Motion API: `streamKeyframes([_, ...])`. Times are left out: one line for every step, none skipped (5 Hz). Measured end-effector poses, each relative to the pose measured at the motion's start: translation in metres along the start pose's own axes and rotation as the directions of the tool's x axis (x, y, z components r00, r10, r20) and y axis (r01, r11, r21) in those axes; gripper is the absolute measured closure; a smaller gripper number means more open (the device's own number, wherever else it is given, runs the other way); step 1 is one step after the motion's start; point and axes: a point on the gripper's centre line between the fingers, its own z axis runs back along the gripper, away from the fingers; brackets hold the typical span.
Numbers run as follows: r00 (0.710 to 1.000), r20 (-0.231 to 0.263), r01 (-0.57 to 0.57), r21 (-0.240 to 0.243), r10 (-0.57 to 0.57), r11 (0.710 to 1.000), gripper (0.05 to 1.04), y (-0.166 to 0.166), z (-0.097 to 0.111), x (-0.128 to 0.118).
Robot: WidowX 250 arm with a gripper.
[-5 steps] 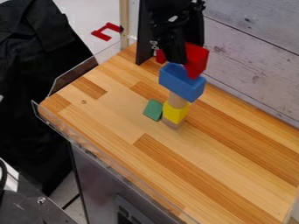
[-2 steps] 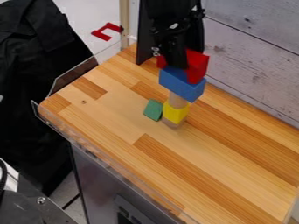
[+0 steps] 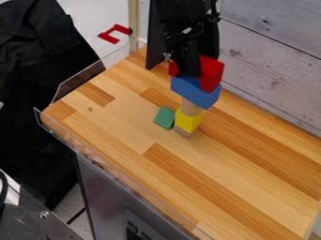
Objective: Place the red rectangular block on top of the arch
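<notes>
The black gripper (image 3: 188,70) hangs down at the top centre, shut on the red rectangular block (image 3: 212,74), whose ends show on both sides of it. Directly under the red block is a blue block (image 3: 195,93), the two touching or nearly so. The blue block tops a stack: below it come a wooden cylinder (image 3: 190,108), a yellow block (image 3: 188,120) and a wooden piece (image 3: 186,133) on the table. I cannot make out an arch shape in the stack.
A green block (image 3: 165,117) lies just left of the stack on the wooden table (image 3: 125,126). Clear plastic edging (image 3: 113,174) runs along the table's left side. A plank wall (image 3: 276,61) stands behind right. A red bracket-shaped piece (image 3: 115,33) is beyond the table, upper left.
The gripper has come down with the red block, lowering it toward the top of the blue block. The stack and the green block have kept their places.
</notes>
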Motion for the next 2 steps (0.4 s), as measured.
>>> streamKeyframes([1.0,-0.005,0.011,0.019,-0.011,1.0,0.182,-0.0041,-0.0018,0.0005])
streamKeyframes([1.0,0.001,0.02,0.033,-0.02,0.999,0.075,-0.0063,-0.0002,0.0015])
